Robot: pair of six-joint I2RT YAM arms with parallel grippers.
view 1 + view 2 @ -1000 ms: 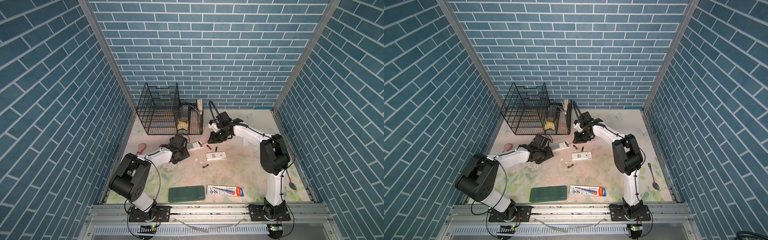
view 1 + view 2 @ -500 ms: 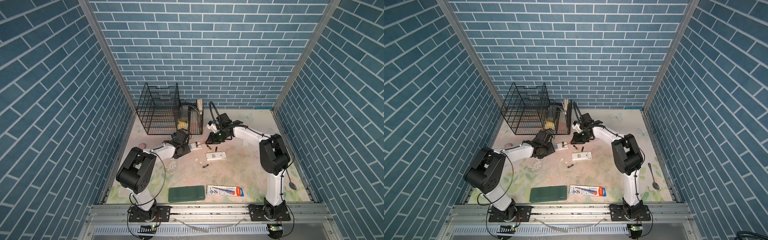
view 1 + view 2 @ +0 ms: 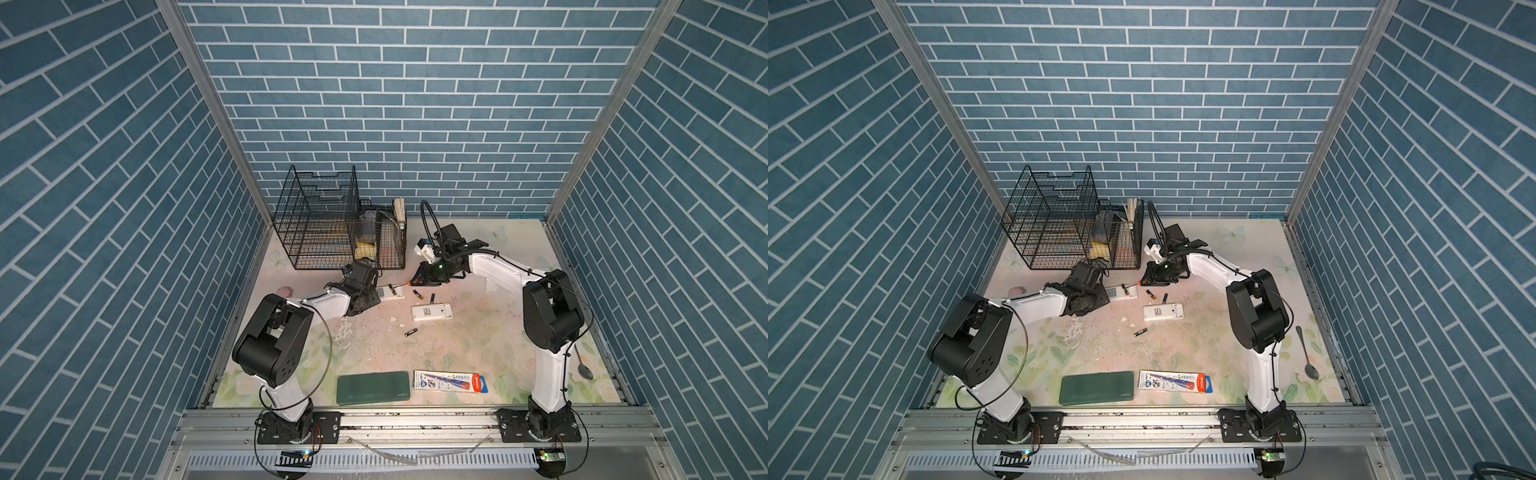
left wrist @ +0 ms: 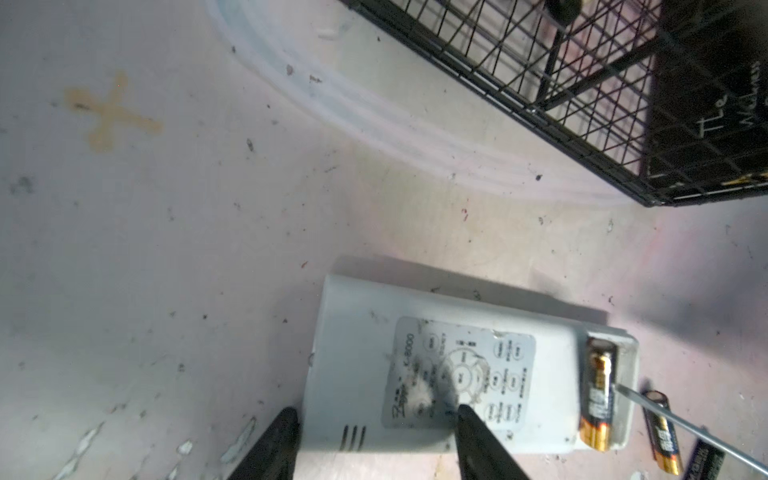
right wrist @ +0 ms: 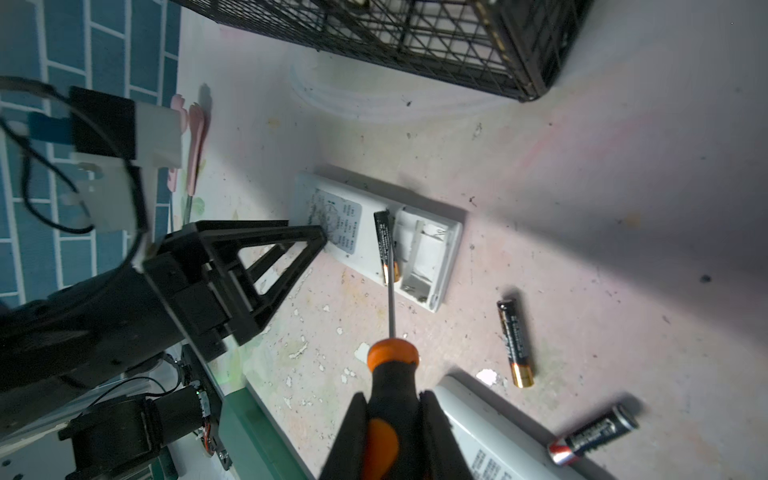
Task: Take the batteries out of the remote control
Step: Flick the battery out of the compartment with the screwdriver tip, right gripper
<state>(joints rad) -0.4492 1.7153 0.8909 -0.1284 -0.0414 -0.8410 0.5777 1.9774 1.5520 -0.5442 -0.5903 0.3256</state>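
**One cell still in the remote's bay**

My right gripper (image 5: 390, 401) is clamped on the black-and-orange plastic handle of the screwdriver (image 5: 388, 365). Its steel tip touches the side of the slim black battery (image 5: 385, 245) lying in the open bay of the white rectangular plastic remote control (image 4: 478, 357). My left gripper (image 4: 374, 415) has its jaws parted, one fingertip (image 4: 467, 415) pressing on the remote's grey label and the other just off its short edge.

Behind the remote a tall black wire rack (image 3: 316, 224) stands against the wall, and I cannot tell what lies on its shelves. The low black wire basket (image 3: 384, 253) touching it holds something yellow (image 3: 365, 250) and pale sticks (image 3: 400, 208) standing upright at its far corner; a dark cover with white handwriting (image 4: 715, 112) shows through the mesh.

The pale, chipped floral table mat (image 3: 478, 345) carries two loose batteries (image 3: 418, 294) just beside the bay end, and a third stray battery (image 3: 410, 332) lies nearer the front. Between them rests a second white rectangular handset (image 3: 432, 311). Along the front edge lie a flat dark-green case (image 3: 372, 387) and a white, blue and red packet (image 3: 451, 381); a metal spoon (image 3: 582, 365) lies well apart at the right. Walls of blue brick pattern (image 3: 395, 104) close in three sides.
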